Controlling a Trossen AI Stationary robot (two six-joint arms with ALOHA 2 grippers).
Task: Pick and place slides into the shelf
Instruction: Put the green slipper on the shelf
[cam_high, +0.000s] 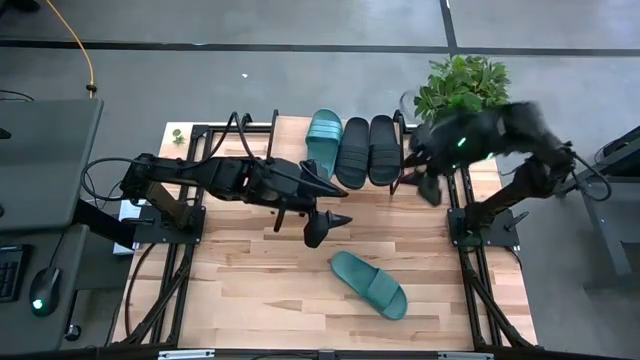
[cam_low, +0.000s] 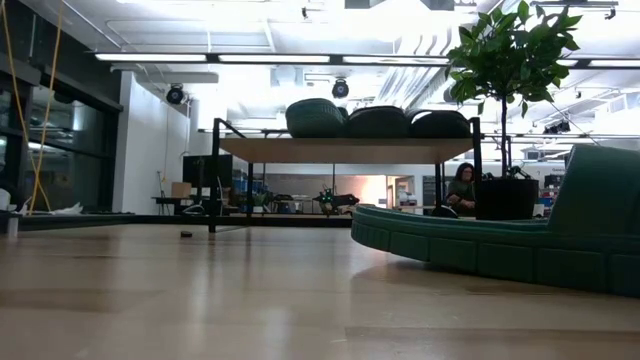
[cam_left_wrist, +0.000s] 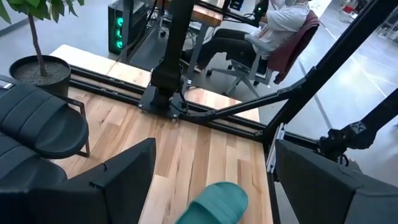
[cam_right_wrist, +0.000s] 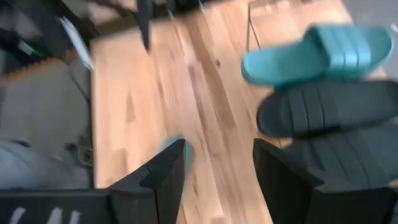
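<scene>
Three slides up on the shelf: one teal slide and two black slides side by side. A fourth, teal slide lies alone on open worktop. Left hand hovers spread near it; right hand, spread and empty, at the shelf's right edge.

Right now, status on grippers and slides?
Left gripper open, empty, mid-table. Right gripper open, empty, by shelf. Three slides shelved; fourth teal green slide sandal on table. Nothing blocking.
</scene>
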